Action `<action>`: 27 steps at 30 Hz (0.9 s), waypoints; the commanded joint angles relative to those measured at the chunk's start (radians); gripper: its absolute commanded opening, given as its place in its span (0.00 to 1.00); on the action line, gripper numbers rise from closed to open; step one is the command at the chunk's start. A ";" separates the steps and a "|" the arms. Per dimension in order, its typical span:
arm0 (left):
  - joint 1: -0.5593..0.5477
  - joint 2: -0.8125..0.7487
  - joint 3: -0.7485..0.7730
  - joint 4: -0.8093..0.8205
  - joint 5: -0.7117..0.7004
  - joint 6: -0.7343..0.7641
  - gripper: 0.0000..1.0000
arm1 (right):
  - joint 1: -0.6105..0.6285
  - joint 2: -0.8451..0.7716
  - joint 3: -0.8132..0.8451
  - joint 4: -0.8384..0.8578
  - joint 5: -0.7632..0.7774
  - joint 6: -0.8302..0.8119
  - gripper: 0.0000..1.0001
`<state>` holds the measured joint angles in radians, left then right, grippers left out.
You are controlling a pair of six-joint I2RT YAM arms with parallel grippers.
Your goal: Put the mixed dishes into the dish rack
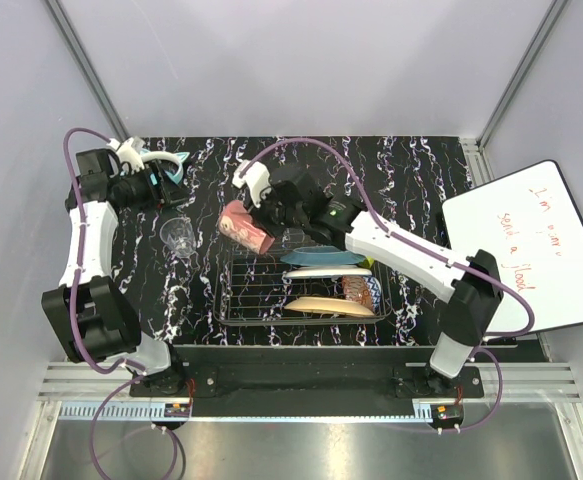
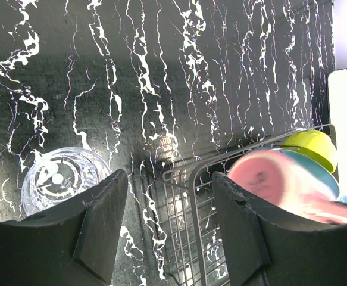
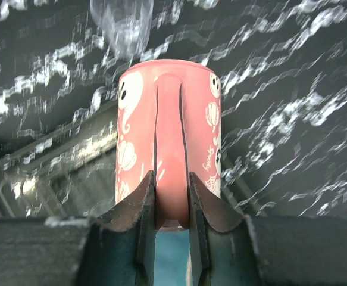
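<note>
The right claw (image 1: 262, 214) holds the pink mug (image 1: 243, 229) over the rack's (image 1: 233, 300) far-left corner. The mug hangs clear of the wires, tipped on its side. In the right wrist view the two fingers (image 3: 140, 208) sit narrow and pinch the mug's handle, with the ghost and pumpkin prints on either side.

Inside the rack, a teal plate (image 1: 321, 258) stands on edge at the far side and a tan plate (image 1: 321, 305) at the near side. A red bowl (image 1: 361, 292) sits between them at the right end. The left wrist view shows a yellow-green bowl (image 2: 313, 148) past the blurred mug, at the rack's far side.

The glass (image 1: 178, 236) stands upright on the table (image 1: 421, 170), just left of the rack's far-left corner. The left claw (image 1: 159, 190) hovers beyond the glass, farther from the rack, and holds nothing. Its jaws are wide apart, with the glass under one finger (image 2: 102, 220) and the rack's corner wire between them. Teal headphones (image 1: 174, 163) lie past that claw, well apart from the rack.
</note>
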<state>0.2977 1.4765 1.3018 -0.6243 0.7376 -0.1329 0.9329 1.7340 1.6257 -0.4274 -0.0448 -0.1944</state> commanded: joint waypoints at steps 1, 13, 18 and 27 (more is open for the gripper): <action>0.006 -0.001 -0.016 0.052 0.031 -0.014 0.62 | -0.003 -0.042 0.091 0.202 0.034 -0.040 0.00; 0.006 -0.008 -0.041 0.063 0.026 -0.002 0.62 | -0.006 0.071 0.091 0.312 0.017 -0.027 0.00; 0.008 -0.010 -0.045 0.067 0.029 -0.002 0.62 | -0.005 0.093 0.083 0.323 0.005 -0.014 0.00; 0.014 -0.013 -0.033 0.071 0.028 -0.004 0.61 | -0.006 0.113 0.048 0.253 -0.085 0.022 0.00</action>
<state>0.2993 1.4765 1.2652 -0.5991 0.7376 -0.1368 0.9314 1.8626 1.6566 -0.2550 -0.0650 -0.2001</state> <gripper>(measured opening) 0.616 0.277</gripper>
